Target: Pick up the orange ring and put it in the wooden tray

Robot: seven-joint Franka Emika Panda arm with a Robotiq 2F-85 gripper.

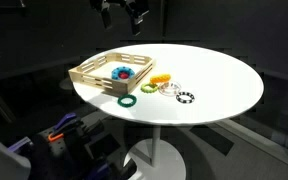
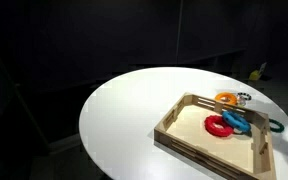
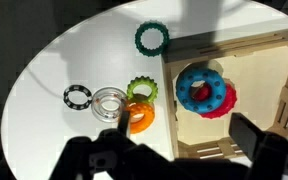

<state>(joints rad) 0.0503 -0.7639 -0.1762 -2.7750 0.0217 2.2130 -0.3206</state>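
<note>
The orange ring [image 3: 140, 118] lies on the white table just outside the wooden tray's [image 3: 254, 65] wall, touching a light green ring [image 3: 140, 90]. It also shows in both exterior views [image 1: 160, 78] [image 2: 227, 98]. The wooden tray [image 1: 84, 74] [image 2: 176, 124] holds a blue ring [image 3: 199, 85] resting on a red ring [image 3: 224, 102]. My gripper [image 3: 184, 140] is open and empty. It hangs high above the table [image 1: 124, 14], over the tray's edge beside the orange ring.
A dark green ring [image 3: 152, 38] lies by the tray's corner. A clear ring [image 3: 108, 103] and a black-and-white ring [image 3: 77, 96] lie beside the orange one. The round table's edge [image 3: 34, 70] is close to the rings.
</note>
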